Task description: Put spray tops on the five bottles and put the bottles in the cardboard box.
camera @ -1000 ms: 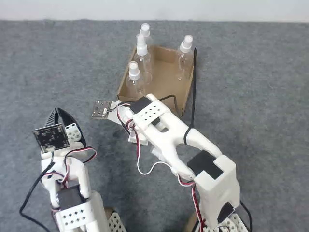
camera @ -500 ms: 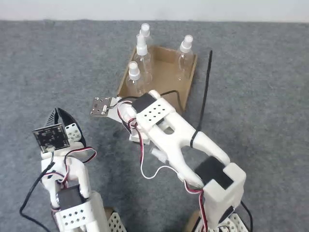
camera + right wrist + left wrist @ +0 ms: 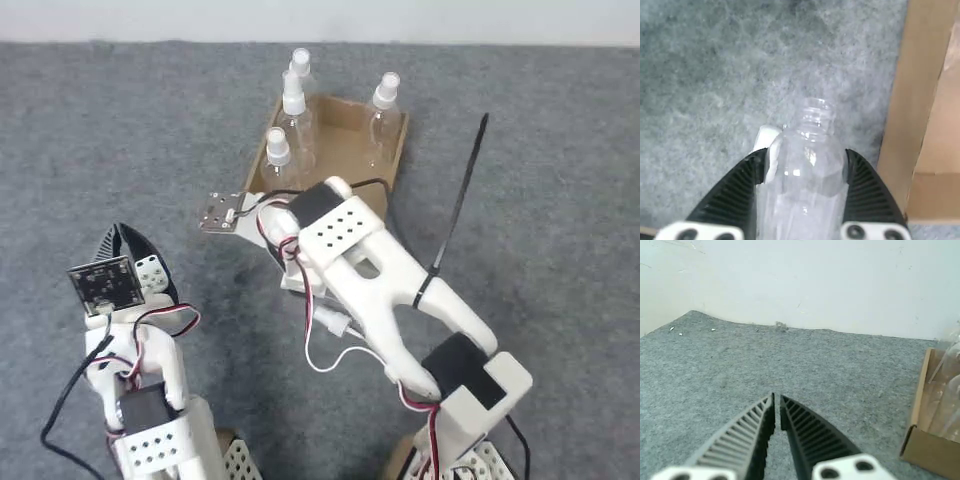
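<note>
A clear bottle [image 3: 812,165] with a bare neck and no spray top is clamped between my right gripper's [image 3: 805,157] black fingers [image 3: 740,185], just beside the cardboard box's outer wall [image 3: 910,100]. From above, the right arm [image 3: 345,240] reaches to the box's [image 3: 395,160] near left corner and covers that bottle. Several bottles with white spray tops [image 3: 293,100] stand in the box, one [image 3: 277,160] at its near left and one [image 3: 383,100] at the far right. My left gripper [image 3: 125,242] is raised at the lower left, its fingers [image 3: 760,425] nearly together with nothing between them.
Grey carpet [image 3: 120,130] covers the table all around. A black cable [image 3: 462,200] sticks up from the right arm, to the right of the box. The box's corner [image 3: 927,440] lies off to the side of the left gripper. A pale wall [image 3: 815,280] rises behind.
The right arm has swung rightward and a little toward the box with the bottle in its gripper; its black cable swung right too. The left arm has kept still.
</note>
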Controlling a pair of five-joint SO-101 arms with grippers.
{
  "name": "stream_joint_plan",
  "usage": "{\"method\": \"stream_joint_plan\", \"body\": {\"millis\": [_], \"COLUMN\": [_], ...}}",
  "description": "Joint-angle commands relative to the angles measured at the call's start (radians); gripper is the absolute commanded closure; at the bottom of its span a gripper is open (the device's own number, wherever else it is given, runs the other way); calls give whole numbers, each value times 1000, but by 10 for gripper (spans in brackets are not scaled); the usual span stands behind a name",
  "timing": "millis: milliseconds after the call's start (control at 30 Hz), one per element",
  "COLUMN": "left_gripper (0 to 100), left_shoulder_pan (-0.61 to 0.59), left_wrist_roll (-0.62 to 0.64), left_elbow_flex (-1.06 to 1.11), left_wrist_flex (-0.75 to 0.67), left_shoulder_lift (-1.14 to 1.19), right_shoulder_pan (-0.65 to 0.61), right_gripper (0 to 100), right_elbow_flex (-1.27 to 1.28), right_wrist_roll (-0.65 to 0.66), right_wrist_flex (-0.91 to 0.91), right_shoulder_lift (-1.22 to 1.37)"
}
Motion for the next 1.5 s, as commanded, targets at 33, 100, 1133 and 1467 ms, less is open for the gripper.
{"method": "stream_joint_plan", "body": {"millis": [33,100,1133,1467], "left_gripper": [988,988,988,988], "left_shoulder_pan": [-2,-2,-2,-2], "left_wrist_roll": [5,5,5,5], "left_elbow_flex": [-13,-13,-13,-13], "left_wrist_flex": [-38,-38,-38,-38], "left_shoulder_lift": [-15,-15,-15,-15], "right_shoulder_pan": [33,39,81,157], "right_gripper": [912,912,913,993], "right_elbow_flex": [-63,-63,377,422], "right_wrist_roll": [11,11,273,273], "right_wrist_flex": [71,90,107,101], "right_shoulder_lift": [-85,-87,-380,-371]}}
